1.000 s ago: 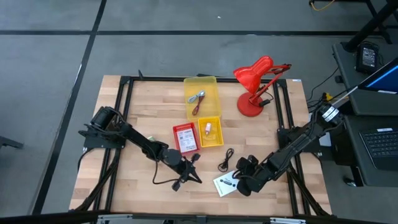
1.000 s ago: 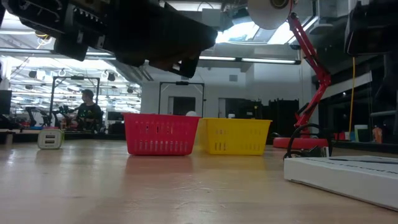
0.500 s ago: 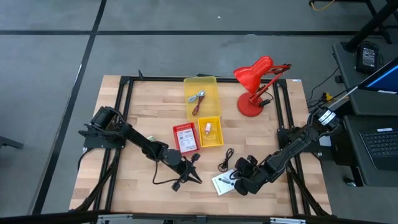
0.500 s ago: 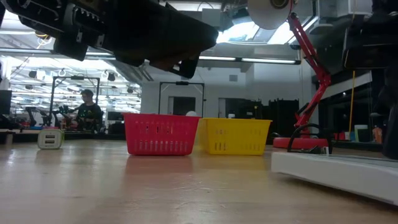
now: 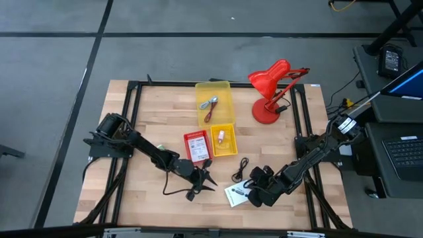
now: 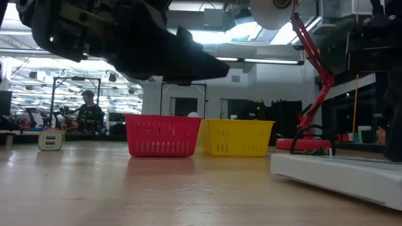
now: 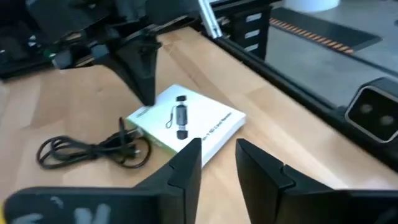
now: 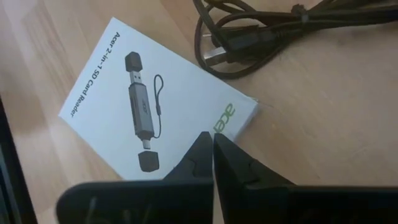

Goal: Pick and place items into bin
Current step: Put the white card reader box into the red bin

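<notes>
A white printed packet [image 5: 234, 196] [image 8: 124, 81] lies flat on the wooden table near its front edge. My right gripper [image 5: 248, 194] [image 8: 212, 142] is shut, its tips on the packet. A coiled black cable [image 5: 240, 168] [image 7: 93, 149] lies just beyond the packet. My left gripper [image 5: 211, 182] [image 7: 217, 158] hovers open to the left of the packet with nothing between its fingers. A yellow bin [image 5: 225, 89] at the far middle holds a dark red cord and a silver tool [image 5: 209, 106]. My right gripper presses its shut fingertips [image 7: 144, 93] down on the packet's top face, near the edge with the green logo [image 8: 225, 115]. The fingers come slanting down from the table's right side. The packet rests flat on the table.
A small red basket [image 5: 196, 147] and a small yellow basket [image 5: 223, 140] stand at the table's middle, between the bin and the grippers. A red desk lamp [image 5: 271, 86] stands at the far right. Black frame rails [image 5: 132, 119] run along the table's edges.
My left gripper has opened its fingers where it hovers. The white packet has slid a little toward the table's left, with my right gripper's shut fingertips on it.
</notes>
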Motion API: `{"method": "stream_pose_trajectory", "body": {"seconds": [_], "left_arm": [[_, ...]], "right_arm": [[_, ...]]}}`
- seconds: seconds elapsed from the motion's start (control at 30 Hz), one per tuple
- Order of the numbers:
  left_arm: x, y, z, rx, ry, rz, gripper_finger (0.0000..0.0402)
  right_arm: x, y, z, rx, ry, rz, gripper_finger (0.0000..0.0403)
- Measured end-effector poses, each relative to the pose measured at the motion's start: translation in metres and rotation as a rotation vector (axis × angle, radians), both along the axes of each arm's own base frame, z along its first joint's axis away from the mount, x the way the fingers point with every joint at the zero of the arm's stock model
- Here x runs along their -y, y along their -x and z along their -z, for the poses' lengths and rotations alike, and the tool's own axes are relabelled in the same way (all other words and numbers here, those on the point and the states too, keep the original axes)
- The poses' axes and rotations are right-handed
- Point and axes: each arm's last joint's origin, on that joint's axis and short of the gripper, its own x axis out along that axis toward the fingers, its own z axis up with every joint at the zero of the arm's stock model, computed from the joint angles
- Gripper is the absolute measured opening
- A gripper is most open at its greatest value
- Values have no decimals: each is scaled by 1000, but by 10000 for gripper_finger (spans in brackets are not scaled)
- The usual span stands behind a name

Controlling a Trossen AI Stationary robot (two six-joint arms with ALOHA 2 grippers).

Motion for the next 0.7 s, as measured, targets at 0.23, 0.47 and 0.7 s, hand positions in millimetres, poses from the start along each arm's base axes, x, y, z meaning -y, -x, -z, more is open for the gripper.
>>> {"method": "stream_pose_trajectory", "body": {"seconds": [0.23, 0.47, 0.7], "left_arm": [[3, 2, 2, 44, -183, -26, 133], [15, 9, 3, 101, -414, -40, 147], [24, 14, 5, 94, -475, -27, 153]], "right_arm": [[-4, -6, 6, 44, -12, 10, 0], [1, -13, 6, 63, -53, 66, 0], [5, -16, 6, 65, -62, 99, 0]]}}
